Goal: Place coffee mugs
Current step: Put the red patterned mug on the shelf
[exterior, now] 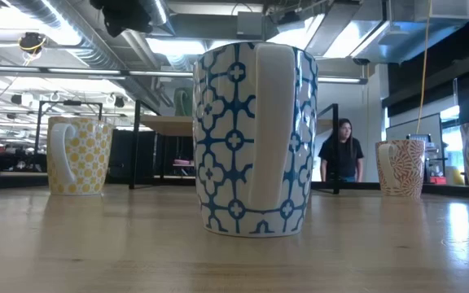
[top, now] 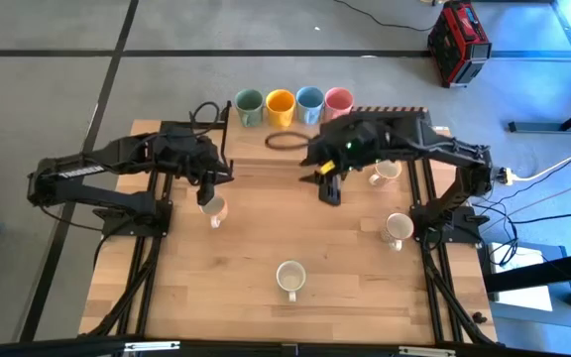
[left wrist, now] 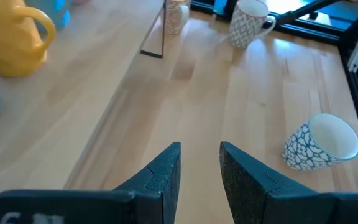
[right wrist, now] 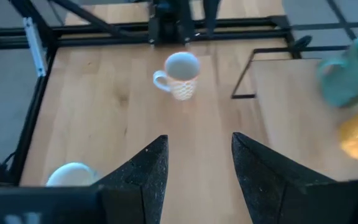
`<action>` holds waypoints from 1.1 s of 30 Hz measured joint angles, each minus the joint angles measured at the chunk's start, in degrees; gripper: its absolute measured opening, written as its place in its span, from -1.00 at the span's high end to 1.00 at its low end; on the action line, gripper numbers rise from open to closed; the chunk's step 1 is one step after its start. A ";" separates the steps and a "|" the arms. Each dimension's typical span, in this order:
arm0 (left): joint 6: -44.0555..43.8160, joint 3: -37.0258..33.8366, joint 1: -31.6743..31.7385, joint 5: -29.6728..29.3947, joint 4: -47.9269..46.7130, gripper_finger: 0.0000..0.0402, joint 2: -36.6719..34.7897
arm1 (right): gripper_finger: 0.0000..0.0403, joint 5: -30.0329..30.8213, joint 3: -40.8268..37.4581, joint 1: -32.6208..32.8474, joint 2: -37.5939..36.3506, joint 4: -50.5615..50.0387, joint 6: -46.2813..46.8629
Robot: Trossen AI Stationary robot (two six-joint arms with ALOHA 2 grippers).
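Coloured mugs: your green mug (top: 249, 106), orange mug (top: 280, 105), blue mug (top: 309, 103) and pink mug (top: 338, 101) stand touching in one row along the far edge of the bench (top: 246, 288). That tidy line reads as the finished target row.

Patterned mugs: four cream-white ones are scattered well apart over the open wood. The blue-patterned mug (top: 289, 278) sits near the front centre, a second (top: 397, 228) stands on the right side, a third (top: 386, 171) lies under the right arm's forearm, and the yellow-dotted mug (top: 212, 209) stands just below the left arm's head. They look unsorted, so you probably have these left to place.

Left gripper (top: 206, 194): it hovers above the yellow-dotted mug, and the left wrist view shows its jaws parted with bare wood between them, grasping nothing. The spot suits a descent onto that mug.

Right gripper (top: 330, 190): it hangs over mid-bench, near the far row. Its jaws are released and empty, with only wood between them in the right wrist view. The yellow-dotted mug shows ahead of it there.

Dark ring (top: 285, 140): it is a cable loop on the right arm, held up in the air; you cannot tell what it is for.

Background: a person (exterior: 342, 156) stands far behind the bench.
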 joint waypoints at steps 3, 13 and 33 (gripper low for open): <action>-1.06 -1.44 -0.33 -0.13 0.02 0.48 -0.44 | 0.17 1.85 -3.01 2.29 -0.06 -0.05 1.67; -3.44 -6.32 -2.60 0.60 -0.12 0.48 -0.19 | 0.17 4.49 -19.92 5.16 -8.26 5.94 9.93; -4.62 -7.06 -3.17 -1.62 0.02 0.47 -0.20 | 0.17 20.32 -47.38 1.75 -28.97 -1.01 39.35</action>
